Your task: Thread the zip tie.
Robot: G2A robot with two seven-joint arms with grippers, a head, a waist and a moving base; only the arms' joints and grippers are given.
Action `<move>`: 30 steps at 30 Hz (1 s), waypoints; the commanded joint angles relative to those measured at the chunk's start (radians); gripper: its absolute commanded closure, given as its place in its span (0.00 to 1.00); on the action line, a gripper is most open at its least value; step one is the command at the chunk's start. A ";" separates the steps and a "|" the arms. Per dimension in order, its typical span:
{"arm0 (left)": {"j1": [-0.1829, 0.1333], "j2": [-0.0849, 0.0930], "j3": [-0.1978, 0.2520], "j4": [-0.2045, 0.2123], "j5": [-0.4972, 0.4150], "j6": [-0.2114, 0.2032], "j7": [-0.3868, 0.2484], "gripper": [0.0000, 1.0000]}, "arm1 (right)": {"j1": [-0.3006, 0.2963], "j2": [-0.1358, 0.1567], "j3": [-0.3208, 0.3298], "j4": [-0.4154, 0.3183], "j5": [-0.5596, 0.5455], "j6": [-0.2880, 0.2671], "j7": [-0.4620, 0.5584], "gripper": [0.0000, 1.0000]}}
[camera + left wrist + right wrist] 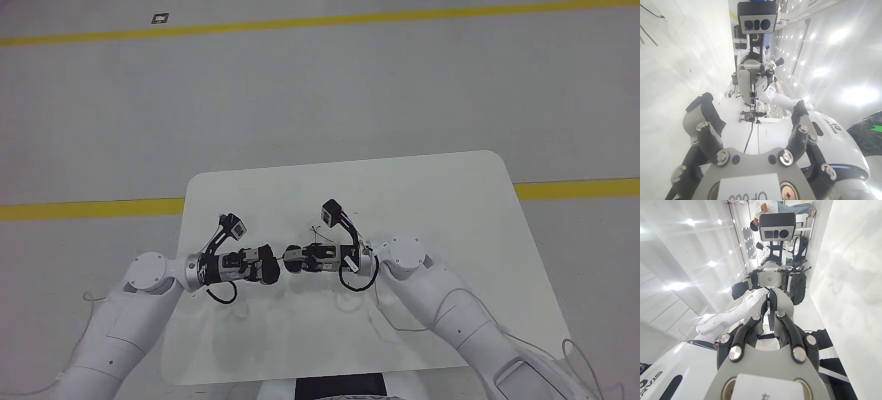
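The two arms meet over the middle of the white table [450, 200], wrists turned inward so that the grippers face each other, tips nearly touching.

The left gripper [752, 106] is spread wide. Its two black-padded fingers [706, 111] stand well apart with a thin dark strip from the right gripper between them.

The right gripper [770, 298] has its fingers pressed together, ribbed dark pad against pad. A thin dark strip is pinched between them. In the top view it sits just right of the left gripper, a little left of the table's middle.

The zip ties [315, 236] lie on the table just on the far side of the right gripper, near the table's centre. From above they show as a few very thin dark lines crossing each other, apart from both grippers.

The left wrist view shows them more plainly, flat on the white surface. One zip tie [661, 16] is a narrow dark strip, slightly curved, ending in a small blocky head. Near it two more thin dark strips [649, 37] lie straight and run together toward one end, forming a narrow V. All look black or dark grey and very slender. None is looped or threaded through its head as far as can be seen.
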State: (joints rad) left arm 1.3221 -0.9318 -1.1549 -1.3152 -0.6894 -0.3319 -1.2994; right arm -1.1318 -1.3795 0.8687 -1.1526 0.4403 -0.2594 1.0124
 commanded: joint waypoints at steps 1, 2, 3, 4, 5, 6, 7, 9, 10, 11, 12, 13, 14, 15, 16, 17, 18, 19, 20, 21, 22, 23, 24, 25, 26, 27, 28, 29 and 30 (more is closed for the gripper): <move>0.001 0.000 0.000 0.001 -0.003 -0.003 -0.001 0.00 | -0.003 0.001 0.004 0.003 0.005 -0.004 -0.005 1.00; 0.001 0.000 0.000 0.001 -0.003 -0.003 -0.001 0.00 | -0.004 0.002 0.007 0.005 0.006 -0.006 -0.007 1.00; 0.001 0.000 0.000 0.001 -0.003 -0.003 -0.001 0.00 | -0.005 0.003 0.009 0.005 0.006 -0.008 -0.009 1.00; 0.001 0.000 0.000 0.001 -0.003 -0.003 -0.001 0.00 | -0.007 0.004 0.013 0.005 0.007 -0.010 -0.010 1.00; 0.001 0.000 0.000 0.001 -0.003 -0.003 -0.001 0.00 | -0.008 0.005 0.016 0.004 0.007 -0.011 -0.011 1.00; 0.001 0.000 0.000 0.001 -0.003 -0.003 -0.001 0.00 | -0.009 0.006 0.018 0.002 0.007 -0.012 -0.010 1.00; 0.001 0.000 0.000 0.001 -0.003 -0.003 -0.001 0.00 | -0.009 0.007 0.019 -0.002 0.002 -0.017 -0.004 1.00; 0.001 0.000 0.000 0.001 -0.003 -0.003 -0.001 0.00 | -0.008 0.009 0.018 -0.006 -0.007 -0.020 0.003 1.00; 0.003 -0.001 0.003 -0.005 -0.001 0.001 0.018 0.00 | -0.008 0.009 0.018 -0.006 -0.007 -0.020 0.003 1.00; 0.005 -0.001 0.006 -0.013 0.004 0.005 0.031 0.00 | -0.008 0.009 0.018 -0.006 -0.007 -0.020 0.003 1.00; 0.006 -0.001 0.006 -0.016 0.006 0.006 0.035 0.00 | -0.008 0.009 0.018 -0.006 -0.007 -0.020 0.003 1.00; 0.007 0.000 0.006 -0.018 0.007 0.007 0.037 0.00 | -0.008 0.009 0.018 -0.006 -0.007 -0.020 0.003 1.00; 0.008 0.000 0.005 -0.019 0.006 0.008 0.037 0.00 | -0.008 0.009 0.018 -0.006 -0.007 -0.020 0.003 1.00; 0.008 0.001 0.005 -0.018 0.006 0.009 0.038 0.00 | -0.008 0.009 0.018 -0.006 -0.007 -0.020 0.003 1.00; 0.009 0.001 0.005 -0.018 0.005 0.010 0.038 0.00 | -0.014 0.008 0.018 -0.015 -0.008 -0.019 -0.014 1.00; 0.009 0.001 0.004 -0.017 0.004 0.010 0.038 0.00 | -0.020 0.009 0.018 -0.024 -0.007 -0.018 -0.025 1.00; 0.009 0.001 0.004 -0.016 0.002 0.010 0.037 0.00 | -0.025 0.010 0.022 -0.032 -0.005 -0.017 -0.033 1.00; 0.009 0.002 0.004 -0.015 0.002 0.011 0.036 0.00 | -0.028 0.011 0.025 -0.037 -0.005 -0.019 -0.038 1.00; 0.009 0.002 0.004 -0.014 0.001 0.010 0.035 0.00 | -0.032 0.012 0.029 -0.041 -0.003 -0.021 -0.043 1.00; 0.009 0.002 0.003 -0.012 0.000 0.010 0.033 0.00 | -0.036 0.014 0.034 -0.047 -0.002 -0.022 -0.047 1.00; 0.009 0.003 0.003 -0.011 0.000 0.009 0.032 0.00 | -0.039 0.015 0.038 -0.050 0.000 -0.024 -0.050 1.00; 0.009 0.003 0.001 -0.010 -0.001 0.008 0.031 0.00 | -0.042 0.016 0.041 -0.054 0.003 -0.026 -0.051 1.00; 0.009 0.004 0.001 -0.009 -0.002 0.007 0.030 0.00 | -0.044 0.017 0.044 -0.057 0.007 -0.026 -0.051 1.00; 0.010 0.004 0.000 -0.008 -0.003 0.006 0.029 0.00 | -0.046 0.018 0.047 -0.059 0.010 -0.026 -0.050 1.00; 0.010 0.004 0.000 -0.008 -0.004 0.006 0.028 0.00 | -0.047 0.018 0.048 -0.062 0.013 -0.025 -0.050 1.00; 0.011 0.004 -0.001 -0.008 -0.006 0.005 0.028 0.00 | -0.048 0.018 0.049 -0.063 0.018 -0.024 -0.051 1.00; 0.011 0.005 -0.001 -0.009 -0.007 0.005 0.027 0.00 | -0.049 0.018 0.050 -0.065 0.023 -0.024 -0.054 1.00; 0.011 0.005 0.000 -0.009 -0.008 0.005 0.026 0.00 | -0.050 0.018 0.050 -0.066 0.028 -0.024 -0.054 1.00; 0.012 0.005 0.001 -0.010 -0.010 0.005 0.025 0.00 | -0.051 0.018 0.049 -0.066 0.033 -0.025 -0.055 1.00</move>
State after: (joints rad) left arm 1.3334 -0.9270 -1.1550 -1.3244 -0.6979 -0.3272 -1.2733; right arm -1.1820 -1.3613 0.9183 -1.2186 0.4688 -0.2836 0.9581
